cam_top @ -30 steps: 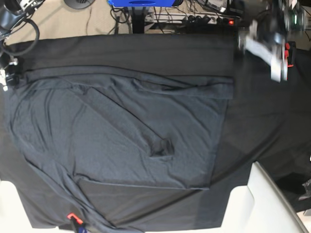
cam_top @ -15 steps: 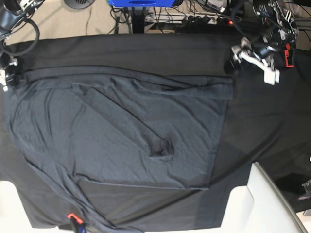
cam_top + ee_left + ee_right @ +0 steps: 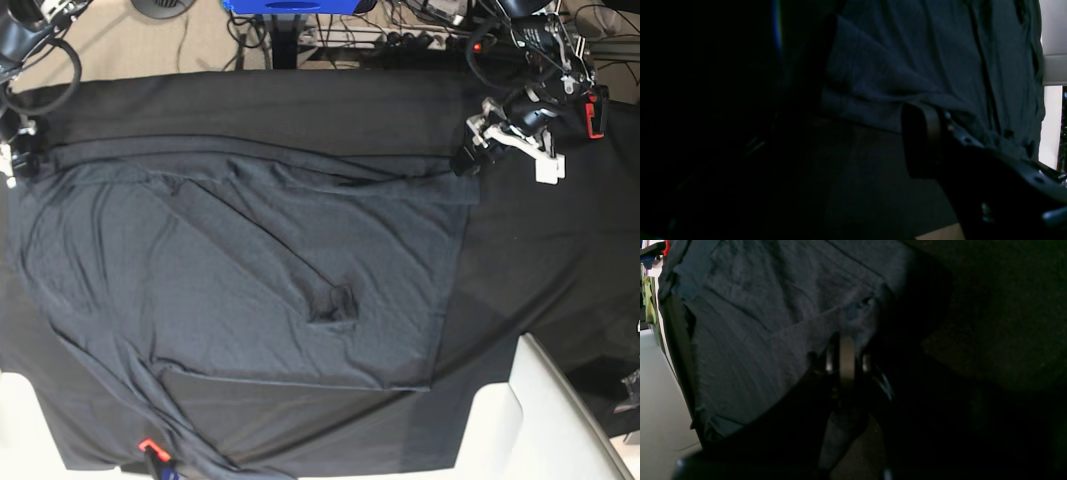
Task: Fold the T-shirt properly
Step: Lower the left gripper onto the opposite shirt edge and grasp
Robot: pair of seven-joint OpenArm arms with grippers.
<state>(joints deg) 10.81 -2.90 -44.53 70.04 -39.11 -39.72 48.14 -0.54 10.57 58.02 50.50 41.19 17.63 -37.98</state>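
Black tablecloth (image 3: pixel 300 100) under spread T-shirt (image 3: pixel 250 270).

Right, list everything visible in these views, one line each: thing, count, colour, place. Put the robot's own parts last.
T-shirt: one, dark slate-grey, spread wrinkled across the middle and left of the table.
Tablecloth: one, black, covering the table under the shirt.
White panels: two, white, at the lower left and lower right edges of the base view.
Blue object: one, blue, on the floor beyond the far table edge.
Cables: several, dark, on the floor beyond the far edge.
Left gripper: one, black with white parts, at the shirt's far right corner; it is part open.
Right gripper: one, black, at the shirt's edge in its wrist view; jaws shut.
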